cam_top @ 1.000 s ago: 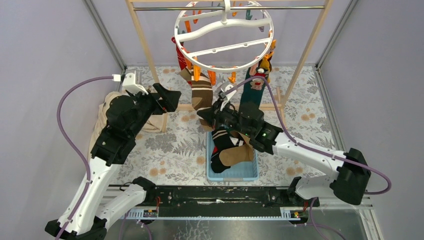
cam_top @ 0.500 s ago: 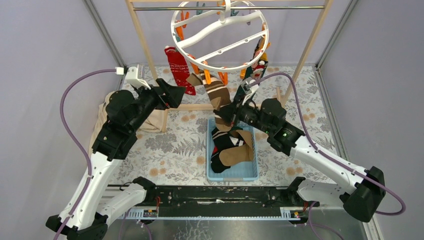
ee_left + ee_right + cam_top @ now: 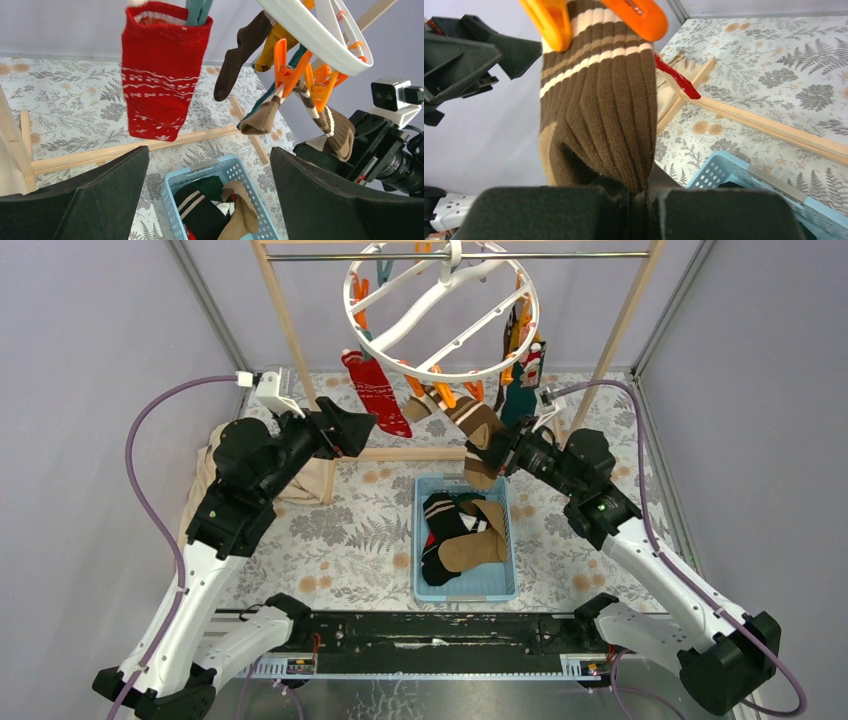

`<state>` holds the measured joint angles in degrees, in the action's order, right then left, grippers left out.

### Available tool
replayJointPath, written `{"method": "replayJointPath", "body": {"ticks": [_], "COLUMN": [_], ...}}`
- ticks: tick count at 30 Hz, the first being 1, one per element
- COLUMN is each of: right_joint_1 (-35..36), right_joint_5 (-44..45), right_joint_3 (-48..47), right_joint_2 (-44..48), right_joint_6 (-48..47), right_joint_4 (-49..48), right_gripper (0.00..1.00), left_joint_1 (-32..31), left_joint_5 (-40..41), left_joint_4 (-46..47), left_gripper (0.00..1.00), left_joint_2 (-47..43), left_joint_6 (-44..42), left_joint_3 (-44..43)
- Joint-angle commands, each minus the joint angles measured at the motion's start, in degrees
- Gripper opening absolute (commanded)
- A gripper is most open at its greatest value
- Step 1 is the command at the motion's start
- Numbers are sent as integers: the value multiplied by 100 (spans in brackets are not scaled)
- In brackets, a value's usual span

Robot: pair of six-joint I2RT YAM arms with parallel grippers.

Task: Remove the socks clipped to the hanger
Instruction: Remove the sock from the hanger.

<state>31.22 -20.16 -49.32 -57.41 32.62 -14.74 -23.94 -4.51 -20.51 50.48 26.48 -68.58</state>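
The left arm [image 3: 190,590] and the right arm [image 3: 660,575] are each part white and part black, with long smooth white tubes low down and chunky black blocks higher up. A thin purple cable [image 3: 133,480] loops along each one, and a small white camera box [image 3: 272,392] sits near the end. The fingers [image 3: 75,200] are big black wedges with a dull, rough skin, and a tiny green light [image 3: 600,506] glows on the right arm.

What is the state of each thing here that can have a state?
left fingers: open, empty.
right fingers: shut on the brown striped sock.
brown striped sock: clipped at the cuff.
red sock: clipped, hanging free.
hanger: tilted.
blue basket: holds loose socks.
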Motion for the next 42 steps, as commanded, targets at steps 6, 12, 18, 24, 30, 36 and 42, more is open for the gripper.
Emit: {"method": "replayJointPath", "body": {"ticks": [6,12,18,24,30,36,42], "right_joint_1": [-1049,-1512,-1549,-1551,-1551,-1541,-1547], "right_joint_5": [-934,-1334,-1631,-1943,-2157,-2196,-2174], "right_joint_3": [36,41,125,306,368,285,238], "right_joint_2": [181,38,-84,-84,-79,-52,-27], "right_joint_6": [496,815,1060,1226,1269,1305,1261], "right_joint_4": [-82,-304,-490,-516,-333,-211,-106], "right_gripper": [0,0,0,0,0,0,0], "left_joint_1": [30,30,30,-22,-371,-918,-1425], "left_joint_5": [-289,-502,-812,-1033,-865,-381,300], "left_joint_4": [479,756,1205,1741,1907,1868,1426], "left_gripper": [99,99,99,99,99,99,99], "left_joint_2": [-7,-12,84,319,520,551,619], "left_joint_6": [97,260,552,731,659,457,264], "left_joint_3": [-147,-44,124,226,78,-36,-365]}}
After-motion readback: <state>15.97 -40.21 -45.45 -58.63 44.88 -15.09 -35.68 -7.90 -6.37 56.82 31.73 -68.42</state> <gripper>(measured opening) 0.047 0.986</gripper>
